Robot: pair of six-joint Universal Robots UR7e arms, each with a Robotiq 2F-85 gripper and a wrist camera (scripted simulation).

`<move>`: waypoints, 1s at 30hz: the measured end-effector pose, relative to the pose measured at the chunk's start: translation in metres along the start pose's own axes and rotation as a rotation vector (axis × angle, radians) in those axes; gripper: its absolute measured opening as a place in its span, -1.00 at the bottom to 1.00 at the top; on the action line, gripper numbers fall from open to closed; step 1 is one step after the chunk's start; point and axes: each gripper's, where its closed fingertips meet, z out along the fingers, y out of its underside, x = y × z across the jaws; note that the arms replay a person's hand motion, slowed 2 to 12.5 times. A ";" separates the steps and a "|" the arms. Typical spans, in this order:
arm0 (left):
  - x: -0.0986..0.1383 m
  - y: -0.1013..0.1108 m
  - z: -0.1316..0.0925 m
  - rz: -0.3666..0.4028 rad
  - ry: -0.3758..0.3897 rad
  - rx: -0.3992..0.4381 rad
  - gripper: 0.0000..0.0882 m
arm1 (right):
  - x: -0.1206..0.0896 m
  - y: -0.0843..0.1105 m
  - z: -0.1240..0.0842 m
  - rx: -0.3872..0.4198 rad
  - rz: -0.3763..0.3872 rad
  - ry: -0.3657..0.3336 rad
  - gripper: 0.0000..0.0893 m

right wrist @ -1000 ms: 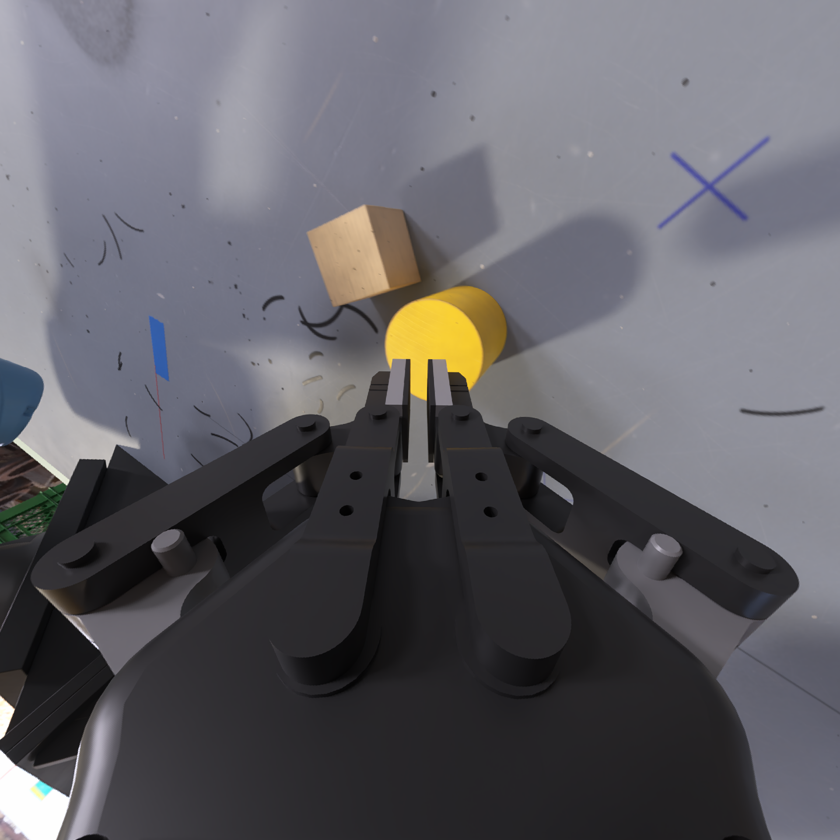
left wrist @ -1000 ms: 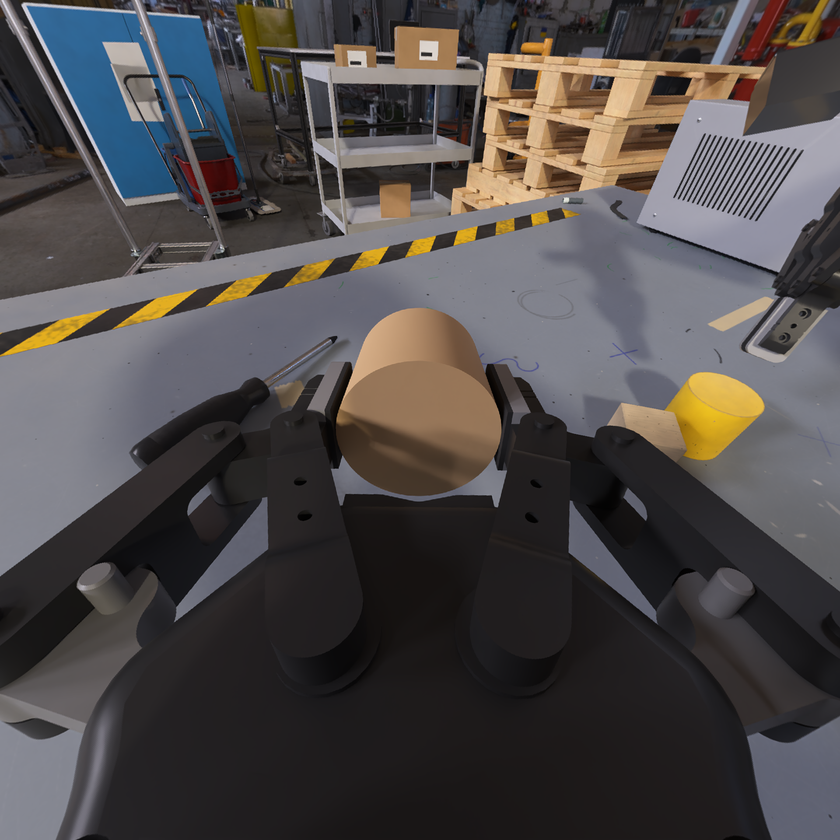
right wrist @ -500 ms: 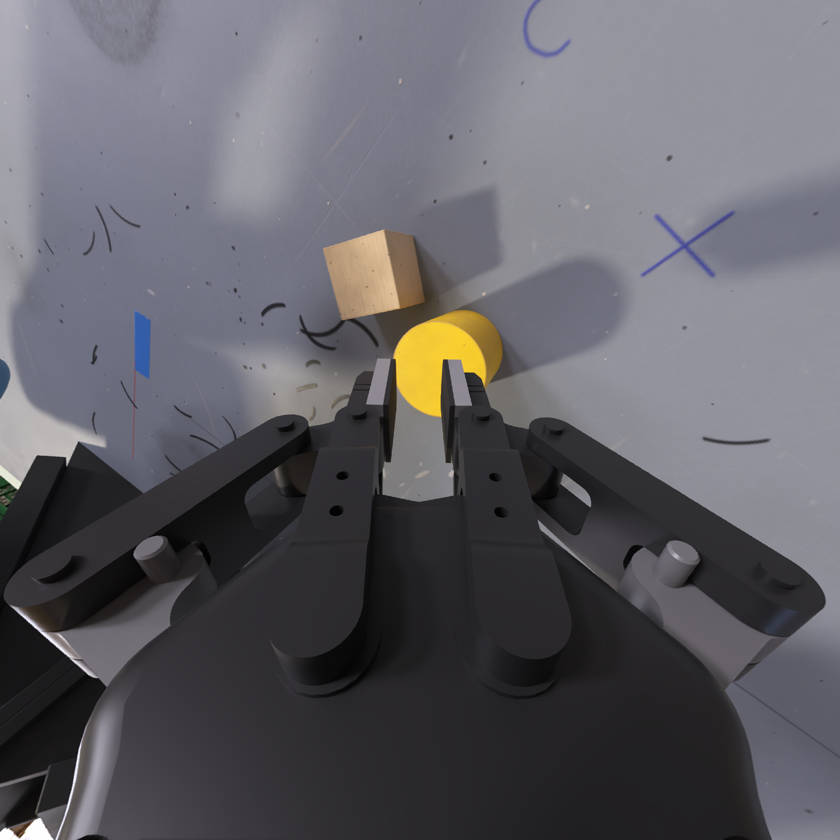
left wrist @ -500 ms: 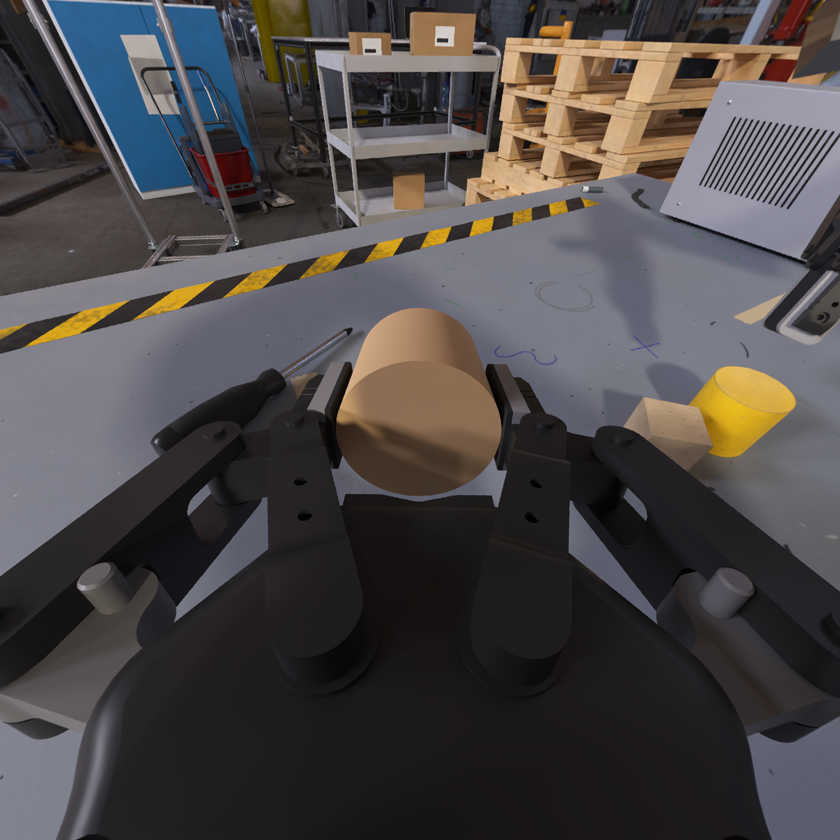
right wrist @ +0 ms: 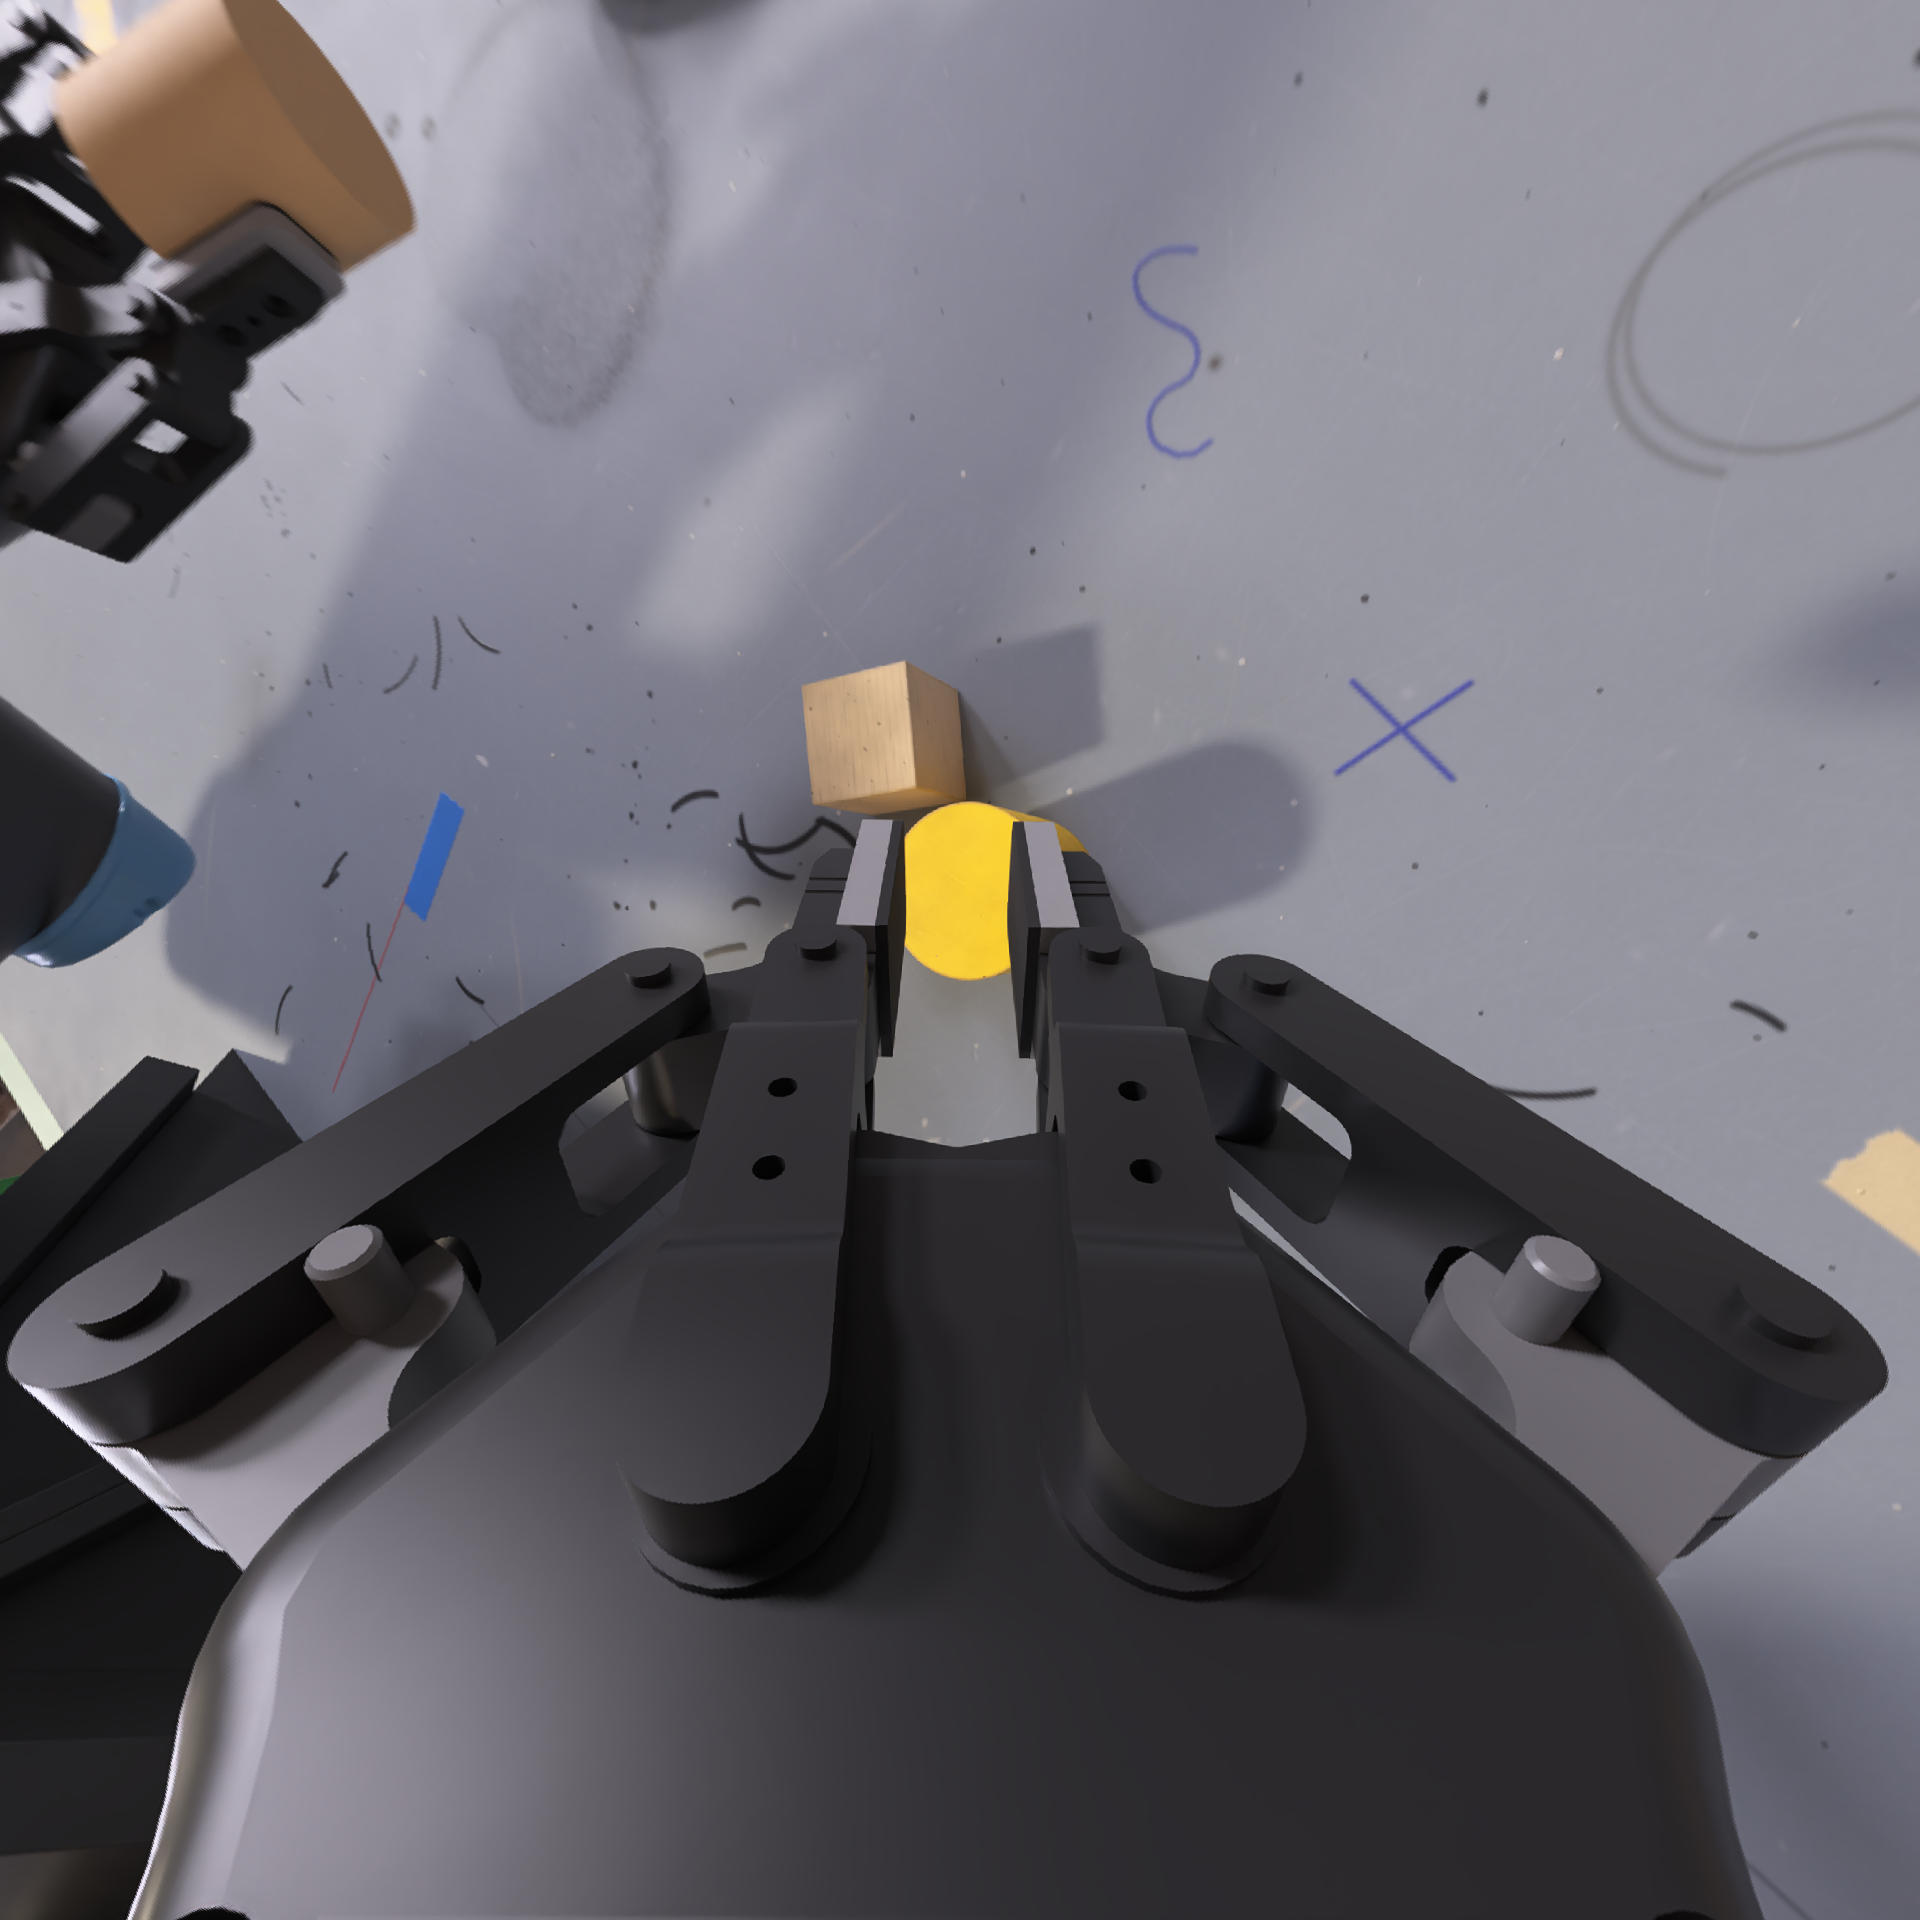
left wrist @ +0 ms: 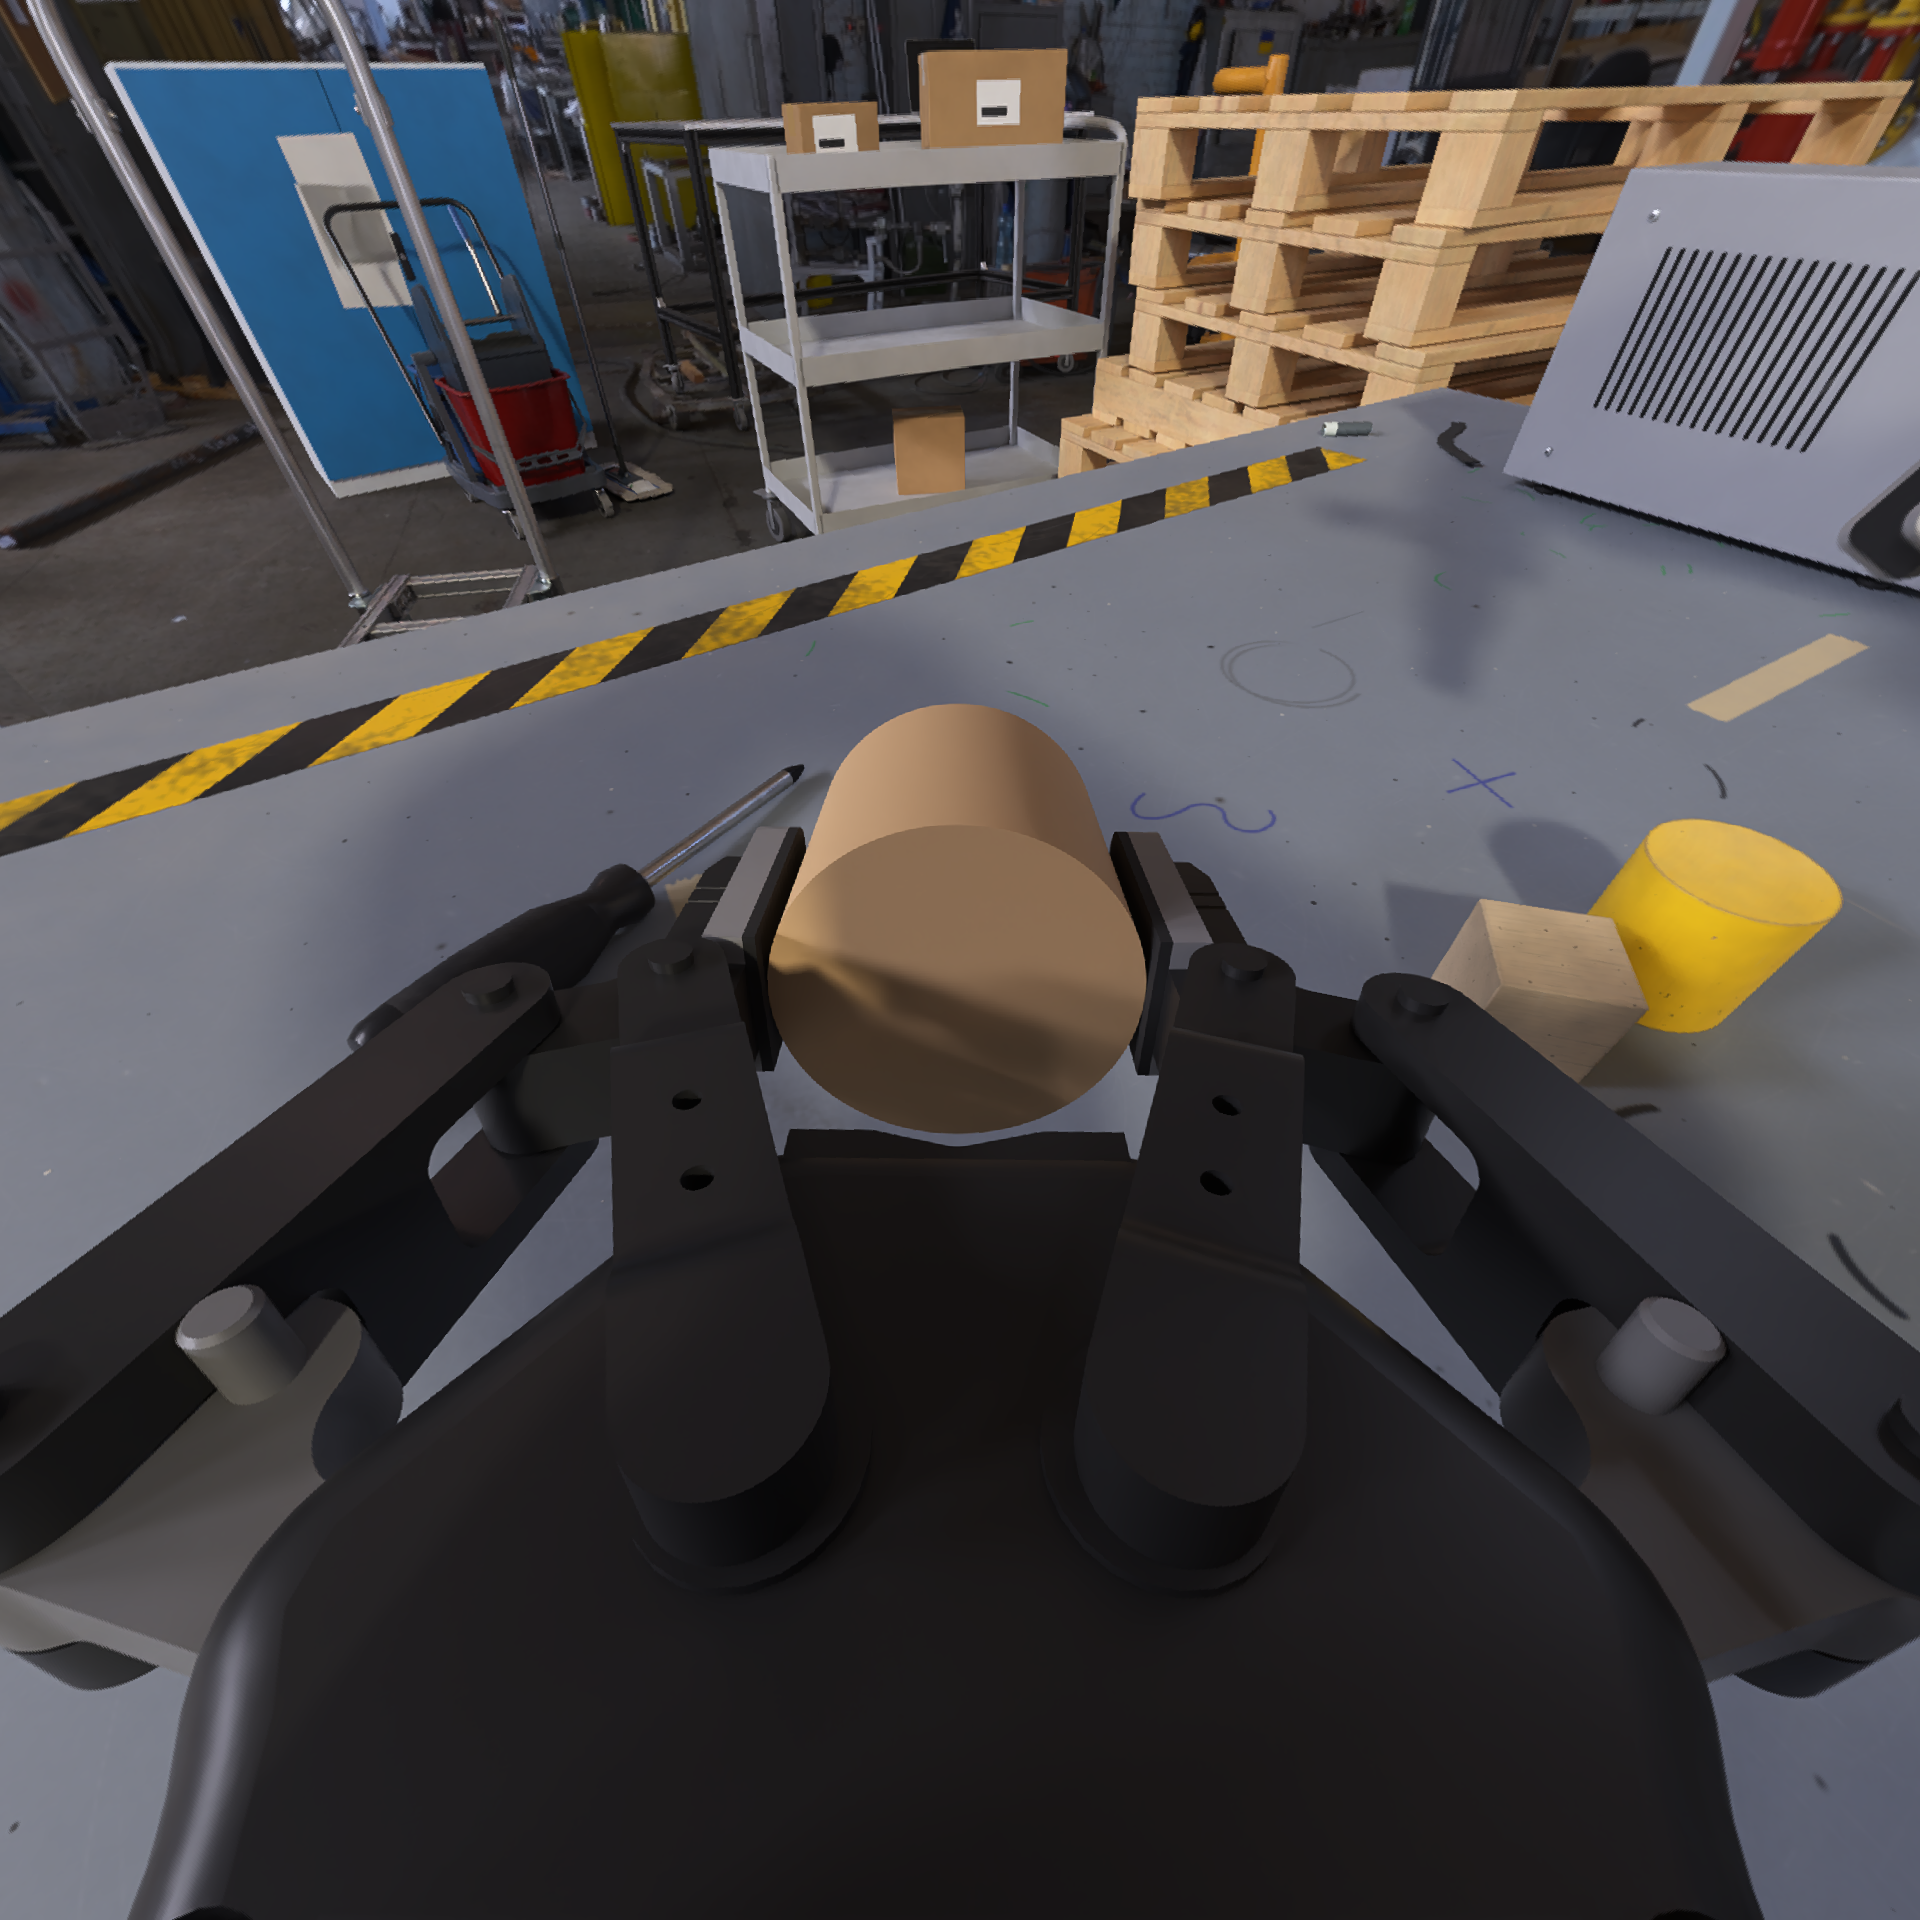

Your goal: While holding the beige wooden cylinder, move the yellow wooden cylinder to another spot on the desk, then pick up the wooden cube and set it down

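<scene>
Centrally in the left wrist view, the beige cylinder (left wrist: 956,935) sat clamped between the left gripper (left wrist: 956,904) pads, held above the grey desk (left wrist: 416,935); it also showed at upper left of the right wrist view (right wrist: 239,135). At right of that left view the yellow cylinder (left wrist: 1714,925) stood on the desk, touching or just beside the wooden cube (left wrist: 1538,977). In the right wrist view the right gripper (right wrist: 956,883) hovered over the yellow cylinder (right wrist: 956,904), jaws apart, one pad on each side of the yellow top, contact unclear. Cube (right wrist: 878,738) sat just above it in frame. A screwdriver (left wrist: 582,914) lay left of the left gripper. A blue cross mark (right wrist: 1403,727) sat right of the cube.
</scene>
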 end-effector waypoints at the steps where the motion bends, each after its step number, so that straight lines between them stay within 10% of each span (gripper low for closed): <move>1: 0.000 0.000 0.001 0.005 0.001 0.001 0.15 | 0.000 -0.001 -0.003 0.023 -0.009 -0.009 -0.59; 14: 0.008 -0.004 0.004 0.135 -0.007 0.049 0.15 | 0.004 -0.009 -0.032 0.292 -0.205 -0.011 -0.55; 25: 0.013 -0.004 0.006 0.149 0.011 0.063 0.15 | -0.008 -0.012 -0.026 0.261 -0.297 0.012 0.69; 30: 0.013 -0.001 0.008 0.154 0.011 0.049 0.15 | -0.014 -0.012 -0.019 0.216 -0.400 0.056 0.91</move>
